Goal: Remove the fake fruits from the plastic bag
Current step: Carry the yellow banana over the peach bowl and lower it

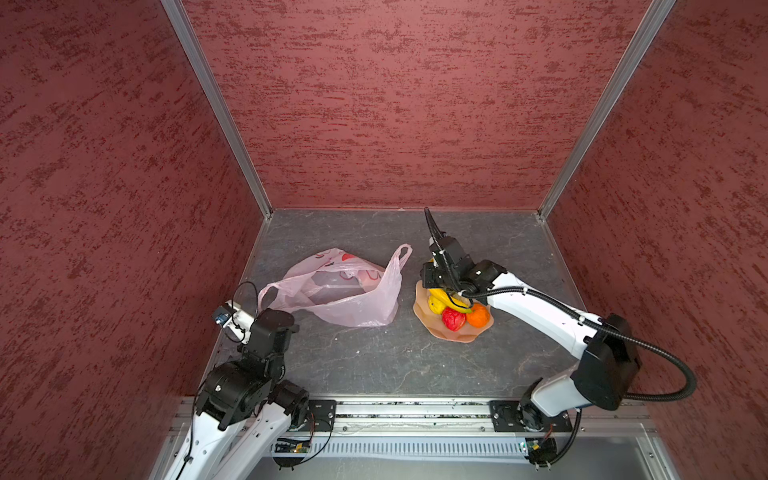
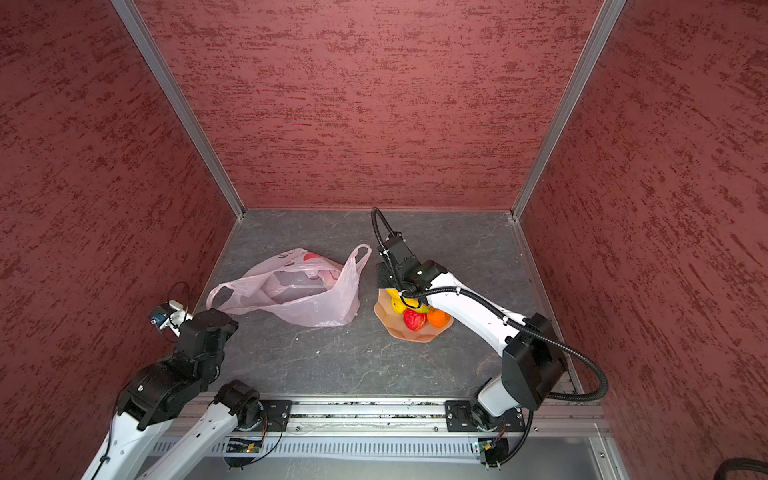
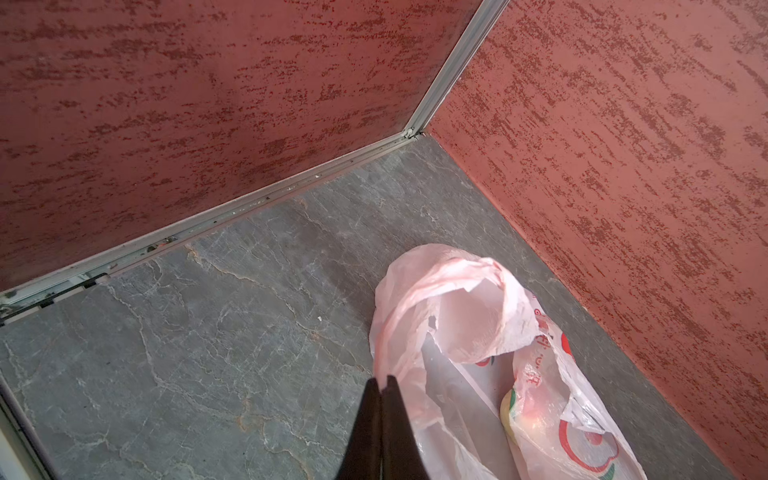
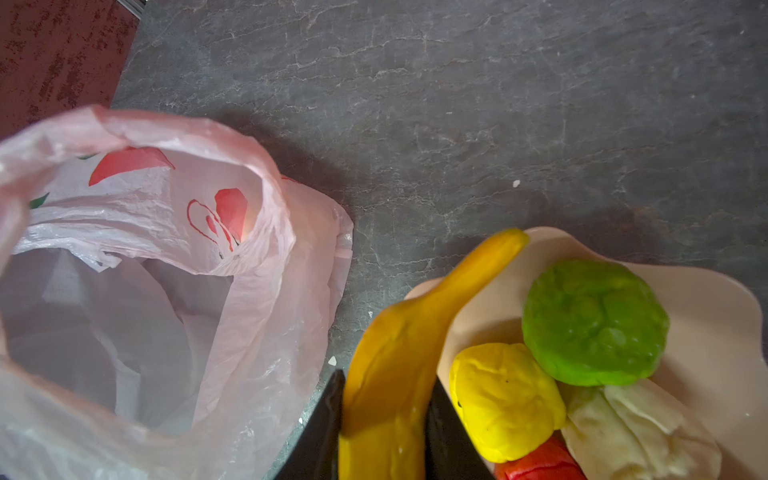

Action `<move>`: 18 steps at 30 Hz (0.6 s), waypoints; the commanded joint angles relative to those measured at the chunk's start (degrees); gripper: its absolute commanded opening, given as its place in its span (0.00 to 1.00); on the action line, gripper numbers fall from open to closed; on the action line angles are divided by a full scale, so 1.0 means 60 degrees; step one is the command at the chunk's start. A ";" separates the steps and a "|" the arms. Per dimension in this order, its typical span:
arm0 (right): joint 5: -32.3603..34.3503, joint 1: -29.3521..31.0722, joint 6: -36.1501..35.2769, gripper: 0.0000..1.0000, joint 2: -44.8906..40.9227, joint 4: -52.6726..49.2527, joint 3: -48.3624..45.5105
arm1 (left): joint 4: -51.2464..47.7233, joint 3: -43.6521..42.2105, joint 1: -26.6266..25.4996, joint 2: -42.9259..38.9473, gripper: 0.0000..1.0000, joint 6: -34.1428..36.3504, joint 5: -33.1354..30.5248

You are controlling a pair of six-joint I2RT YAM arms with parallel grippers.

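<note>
Closest to the lens in the right wrist view, the right tool (image 4: 386, 386) is pinching the banana (image 4: 415, 332) between its two black fingers. The banana's long axis is running straight out along those fingers, and its tapered tip is reaching past the wavy rim of the peach dish (image 4: 706, 316), out over the grey tabletop (image 4: 457, 104). Crowding that grip, the yellow ball (image 4: 505, 401) is sitting just beside one finger and pressing against the green ball (image 4: 594, 322). The beige lumpy piece (image 4: 636, 424) and a red piece (image 4: 540, 463) are lying next to them, all in the dish. In both top views the right arm (image 1: 540, 303) is covering the far part of the dish, so there we are seeing only the banana, the yellow ball, the red piece and an orange ball (image 1: 478, 315).

The plastic bag (image 1: 353, 303) is lying crumpled on the tabletop just left of the dish, apart from it, its mouth gaping. One loop handle is pointing toward the back wall (image 1: 374, 104), the other toward the left arm (image 1: 266, 340). The left tool (image 3: 380, 380) is holding its fingers pressed together at the bag's edge — whether film is caught between them, we cannot tell.
</note>
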 commanded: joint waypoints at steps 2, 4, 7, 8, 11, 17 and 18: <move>-0.0539 -0.0062 0.0377 0.14 0.0072 0.0591 -0.0302 | -0.0185 0.0121 0.0094 -0.0138 0.00 0.0044 -0.0152; -0.0651 -0.0065 0.0471 0.14 0.0192 0.0659 -0.0411 | -0.0186 0.0111 0.0098 -0.0138 0.00 0.0003 -0.0105; -0.0812 -0.0054 0.0615 0.14 0.0281 0.0801 -0.0590 | -0.0213 0.0068 0.0108 -0.0181 0.00 -0.0029 -0.0064; -0.0863 -0.0054 0.0662 0.14 0.0308 0.0831 -0.0637 | -0.0234 0.0076 0.0108 -0.0195 0.00 -0.0037 -0.0046; -0.0958 -0.0008 0.0775 0.15 0.0336 0.0941 -0.0787 | -0.0272 0.0071 0.0123 -0.0225 0.00 -0.0058 -0.0068; -0.1058 0.0084 0.0891 0.16 0.0446 0.1164 -0.1137 | -0.0259 0.0045 0.0148 -0.0248 0.00 -0.0083 0.0026; -0.1060 0.0083 0.0904 0.16 0.0470 0.1207 -0.1164 | -0.0258 0.0038 0.0141 -0.0245 0.00 -0.0084 0.0049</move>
